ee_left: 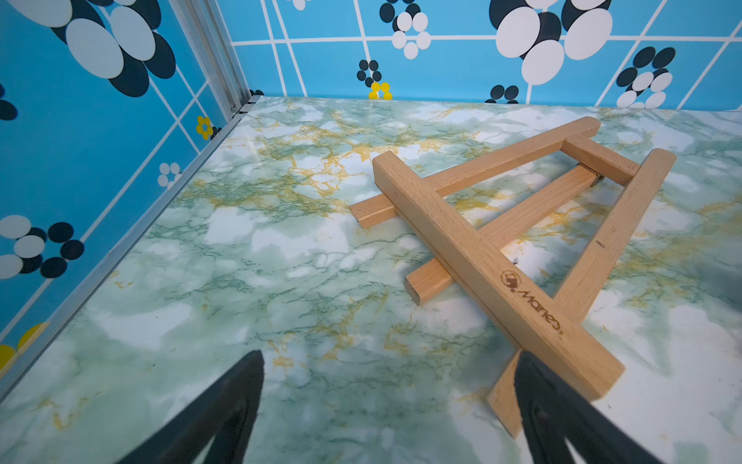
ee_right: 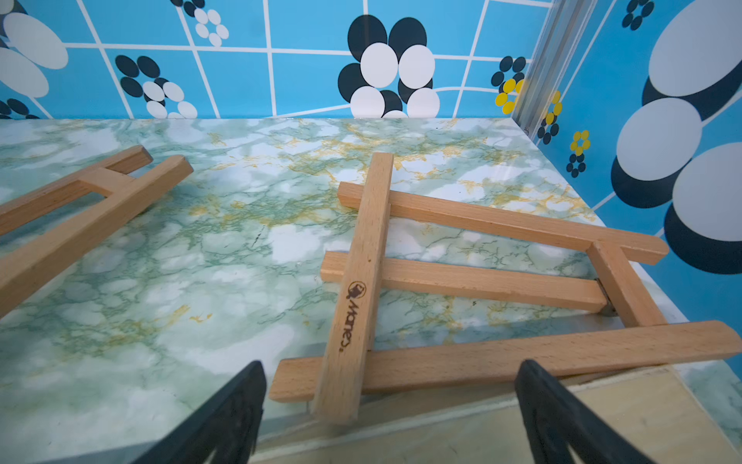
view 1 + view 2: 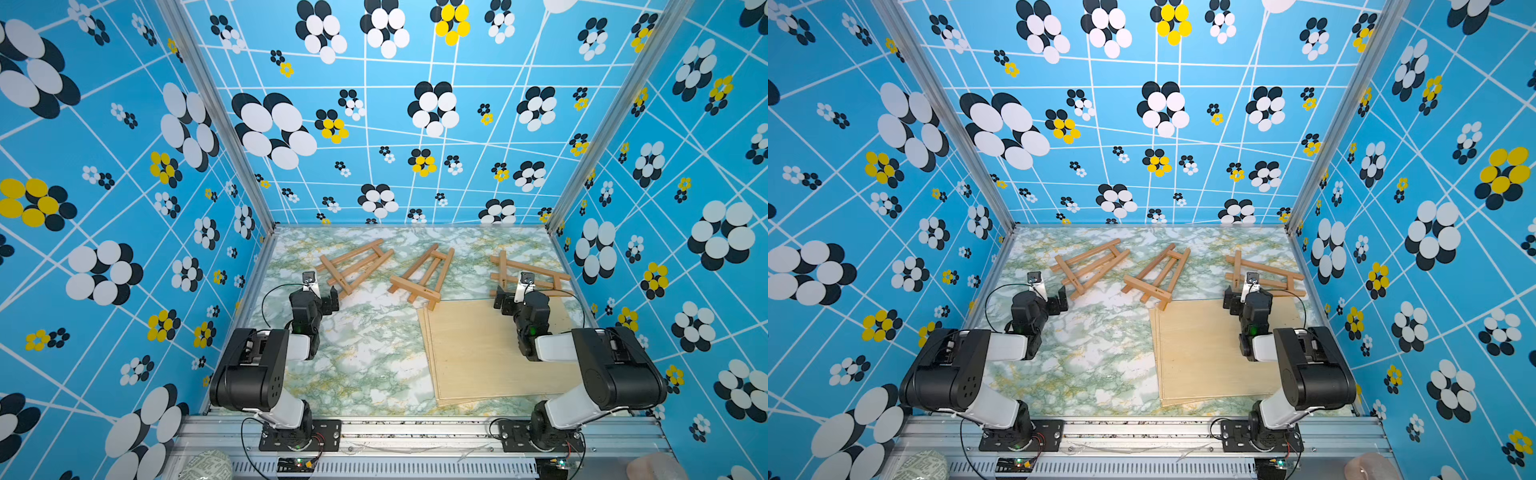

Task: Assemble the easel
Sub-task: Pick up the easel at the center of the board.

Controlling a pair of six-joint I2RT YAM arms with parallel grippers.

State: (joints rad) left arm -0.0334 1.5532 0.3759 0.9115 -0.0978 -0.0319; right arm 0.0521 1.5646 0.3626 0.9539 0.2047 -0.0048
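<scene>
Three folded wooden easels lie flat on the marble table (image 3: 374,357), seen in both top views. The left easel (image 3: 361,266) (image 3: 1100,274) (image 1: 494,257) rests just beyond my left gripper (image 3: 330,301) (image 3: 1060,303) (image 1: 389,357). That gripper is open, with only bare table between its fingers. The middle easel (image 3: 443,274) (image 3: 1177,274) (image 2: 80,217) leans onto the boards' far corner. The right easel (image 3: 503,270) (image 3: 1237,266) (image 2: 482,281) lies just ahead of my open right gripper (image 3: 500,301) (image 3: 1229,301) (image 2: 391,363). Neither gripper holds anything.
A stack of thin pale wooden boards (image 3: 490,357) (image 3: 1212,357) (image 2: 502,426) lies flat at the near right, partly under the right arm. Blue patterned walls (image 3: 124,249) close in three sides. A metal rail (image 3: 415,432) runs along the front edge.
</scene>
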